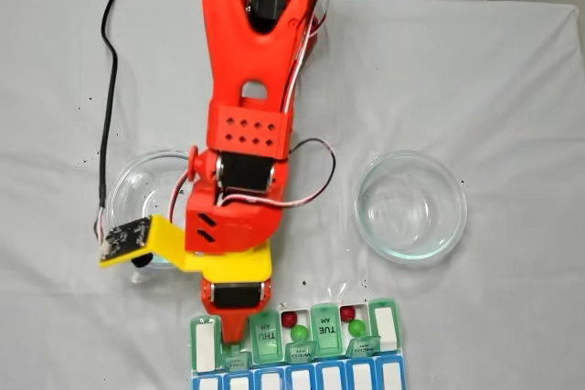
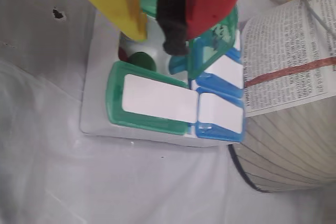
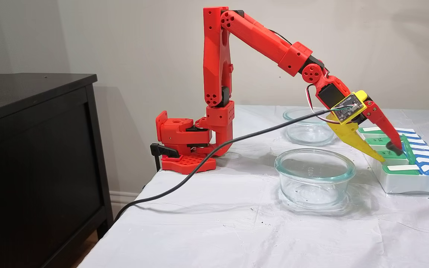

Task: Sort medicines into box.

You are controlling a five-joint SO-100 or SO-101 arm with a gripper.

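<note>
Green ball [image 2: 140, 60] half hidden, box [image 2: 152, 99] cropped

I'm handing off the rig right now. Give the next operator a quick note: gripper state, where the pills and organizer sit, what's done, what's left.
Gripper: nearly closed, empty, tips over the pill organizer at the near table edge.
Pills: red and green in one open compartment, another red and green in the next; one more green with a red edge beside it sits below the fingers.
Both glass dishes look empty.
Left: confirm the count, close the open lids.
</note>
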